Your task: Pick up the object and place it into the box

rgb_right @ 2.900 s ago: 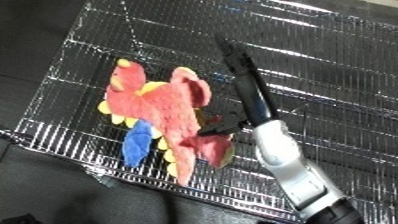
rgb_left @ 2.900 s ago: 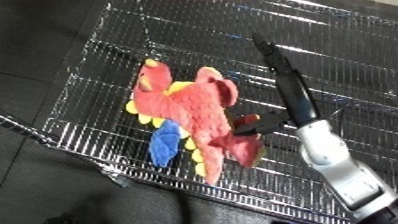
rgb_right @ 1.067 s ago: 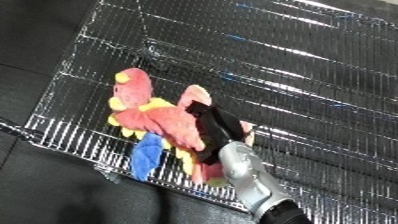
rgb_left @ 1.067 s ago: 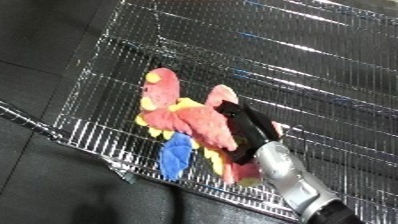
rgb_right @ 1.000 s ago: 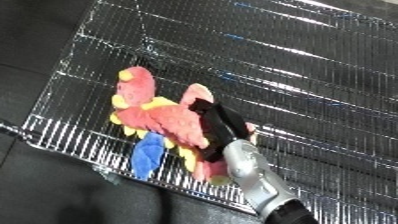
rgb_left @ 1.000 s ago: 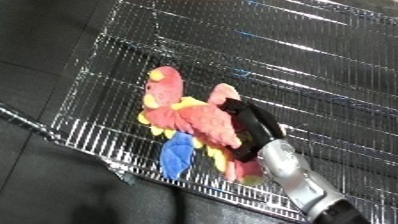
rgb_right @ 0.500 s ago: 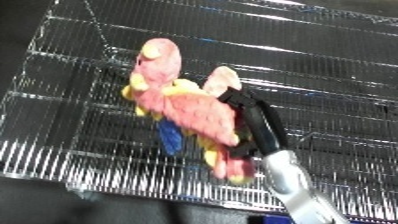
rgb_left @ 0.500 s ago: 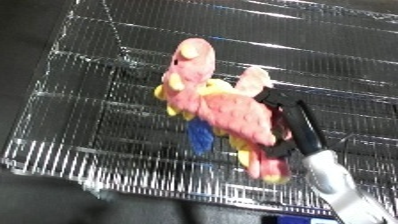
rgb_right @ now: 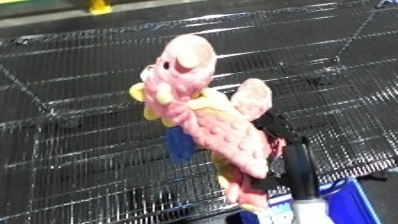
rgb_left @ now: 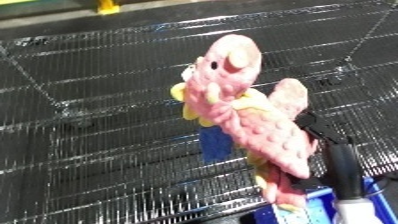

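A pink plush toy [rgb_left: 244,117] with yellow trim and a blue part [rgb_left: 211,145] hangs in the air above a wire mesh surface [rgb_left: 98,100], head up. My right hand [rgb_left: 336,161] comes in from the lower right and is shut on the toy's lower body, its thumb [rgb_left: 308,123] against the toy's side. A corner of the blue bin [rgb_right: 357,199] shows at the bottom right, just below and to the right of the toy. My left hand is out of sight.
The wire mesh fills nearly the whole view and slopes away to the top. A yellow object [rgb_left: 107,6] sits at the far top edge beyond the mesh.
The toy has risen off the mesh in my right hand and now hangs upright. The view has tilted and closed in, bringing the blue bin into the lower right corner.
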